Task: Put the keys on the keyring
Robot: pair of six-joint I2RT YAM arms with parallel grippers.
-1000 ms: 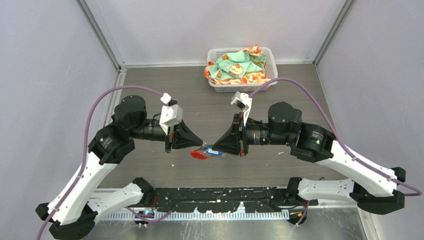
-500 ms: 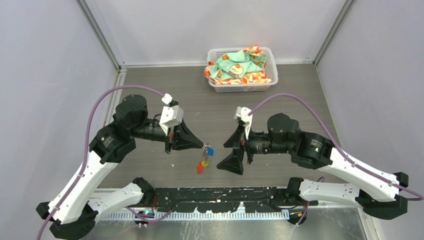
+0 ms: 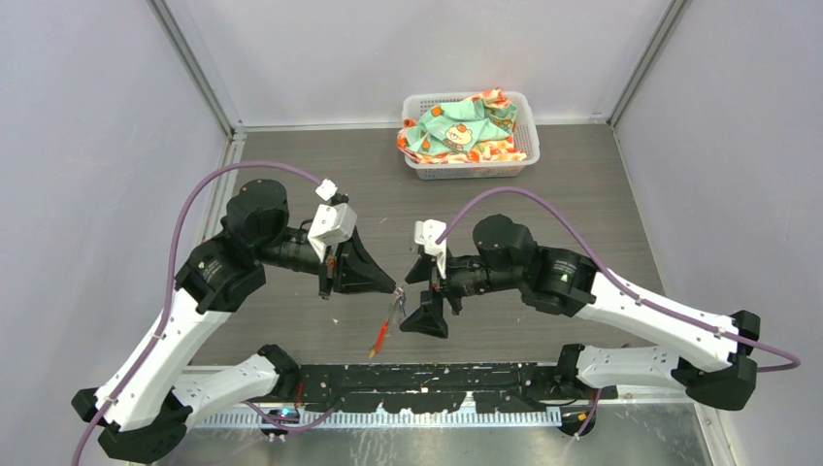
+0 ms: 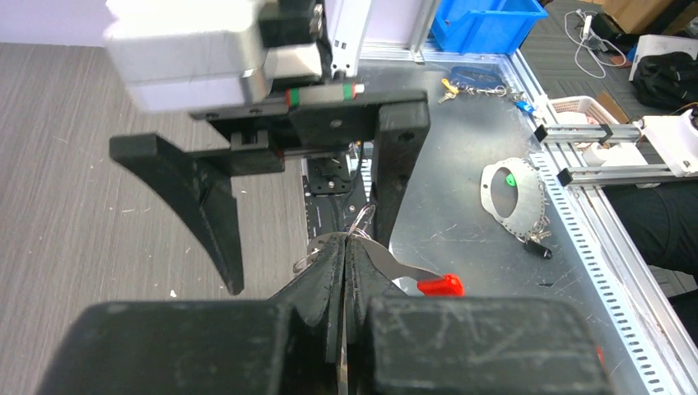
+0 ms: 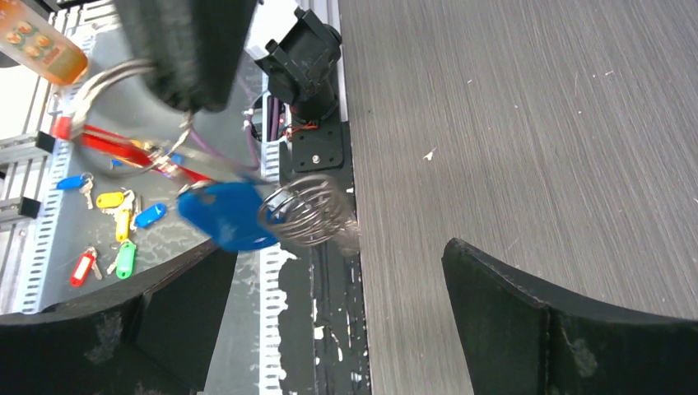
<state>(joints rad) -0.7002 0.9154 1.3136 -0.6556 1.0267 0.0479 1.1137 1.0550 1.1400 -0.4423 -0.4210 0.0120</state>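
Note:
My left gripper [image 3: 393, 288] is shut on the keyring [image 3: 394, 309], which hangs below its tips with the red tag [image 3: 380, 336] at the bottom. In the left wrist view the closed fingers [image 4: 333, 267] pinch the thin metal ring [image 4: 362, 219], and the red tag [image 4: 440, 285] sticks out to the right. My right gripper [image 3: 424, 296] stands open just right of the bunch, touching nothing. In the right wrist view a blurred blue-tagged key [image 5: 230, 216] hangs beside the wire coils [image 5: 309, 210] of the ring, above my spread right gripper [image 5: 346, 288].
A white basket [image 3: 471, 171] holding a patterned cloth [image 3: 456, 131] stands at the back of the table. Beyond the near edge lies a metal bench with loose coloured key tags [image 5: 115, 206] and another ring with a chain [image 4: 514, 193].
My right gripper opened, let go of the bunch and moved left. The keyring, held level between both grippers before, dropped and now hangs from the left gripper alone.

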